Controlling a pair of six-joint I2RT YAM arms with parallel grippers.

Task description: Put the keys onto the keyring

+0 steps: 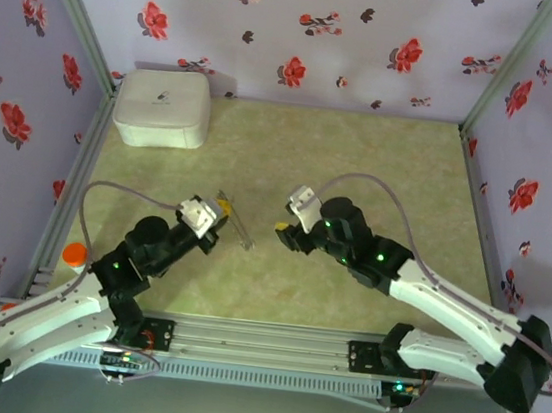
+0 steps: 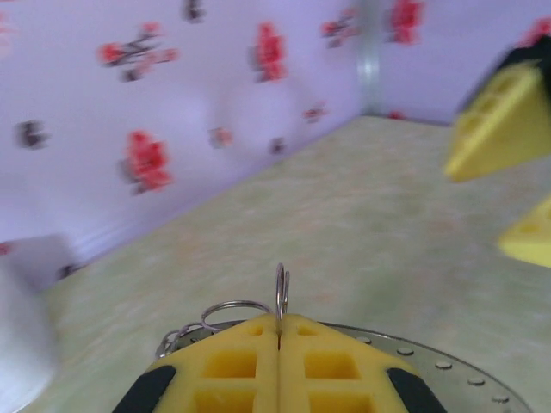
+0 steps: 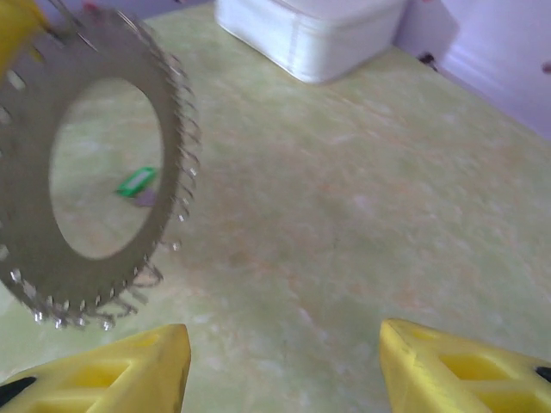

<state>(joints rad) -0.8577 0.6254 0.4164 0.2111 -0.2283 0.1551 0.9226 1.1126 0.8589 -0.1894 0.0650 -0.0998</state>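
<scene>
My left end effector (image 2: 278, 331) clamps the stiff ring (image 3: 86, 280); my wide, empty right end effector (image 3: 284, 361) should edge-pinch the tiny light key (image 3: 138, 181) at ten o'clock.

1. I see walls (image 1: 328, 32) in lilac, printed with red and dark flowers.
2. The table (image 1: 363, 157) is pale yellow-green, mottled like marble.
3. The box (image 1: 162, 107) is plain white.
4. The keyring (image 3: 103, 52) reads dull grey to me, with shiny silver loops along its rim.
5. The key (image 3: 137, 181) is bright green.
6. My left gripper (image 2: 278, 323) and right gripper (image 3: 284, 361) have yellow fingers with black trim.
</scene>
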